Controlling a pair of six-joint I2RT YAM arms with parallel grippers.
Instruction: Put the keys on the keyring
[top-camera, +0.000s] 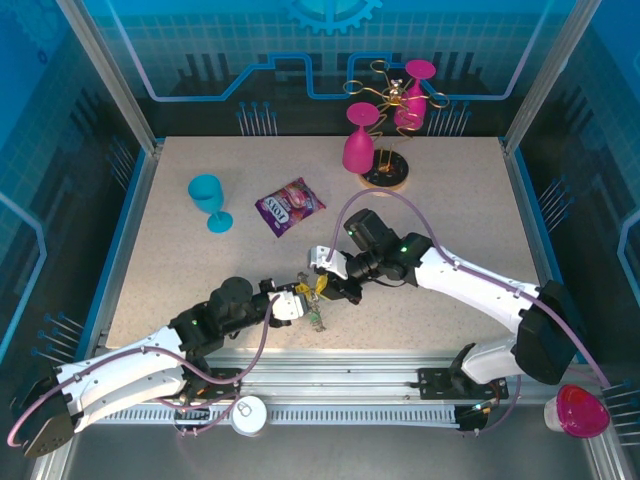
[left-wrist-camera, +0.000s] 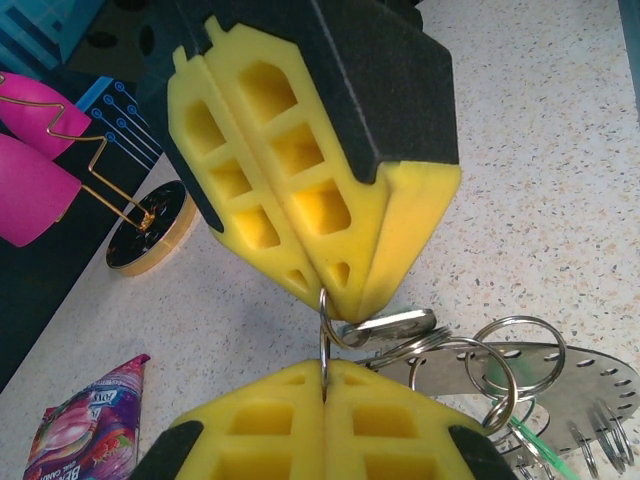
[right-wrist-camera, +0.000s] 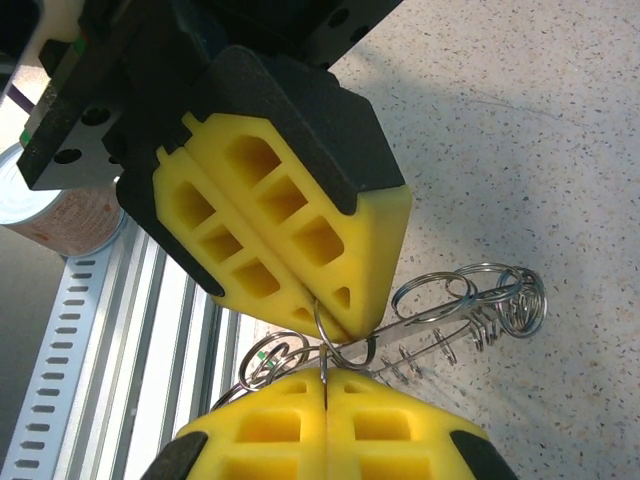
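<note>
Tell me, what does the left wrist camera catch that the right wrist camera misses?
Left wrist camera: pink glasses, a round rack base and a snack packet. Right wrist camera: a tin can and a slotted metal rail. Both: the left gripper and right gripper, yellow-padded, shut on one small wire ring by the keyring, above the speckled table.

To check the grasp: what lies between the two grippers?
A wire loop of the keyring, pinched by the left gripper and the right gripper; both wrist views show it.
</note>
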